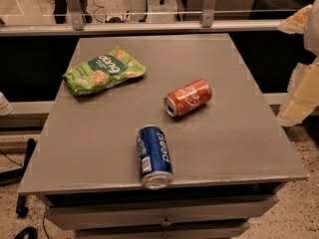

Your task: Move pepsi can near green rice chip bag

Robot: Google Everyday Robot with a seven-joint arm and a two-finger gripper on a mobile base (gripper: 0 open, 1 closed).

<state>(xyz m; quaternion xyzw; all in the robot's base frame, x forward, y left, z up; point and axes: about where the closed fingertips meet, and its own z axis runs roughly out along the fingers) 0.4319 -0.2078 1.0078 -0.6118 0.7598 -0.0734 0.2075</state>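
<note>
Pepsi can (153,156) lying on side at near table (89,148) edge, well apart from green rice chip bag (103,69), far left. Tool (300,97) being held off right, grasp not begun; it is open.

I see a dim, warm-tinted scene. The brightest area is the floor (164,6) beyond the table (99,133), so the light seems to come from back there and above. The pepsi can (153,156) has a soft glint on its silver end, and the shadows beside it are faint. The gripper (301,96) at the right edge is a pale, out-of-focus smear. Everything looks slightly soft.
</note>
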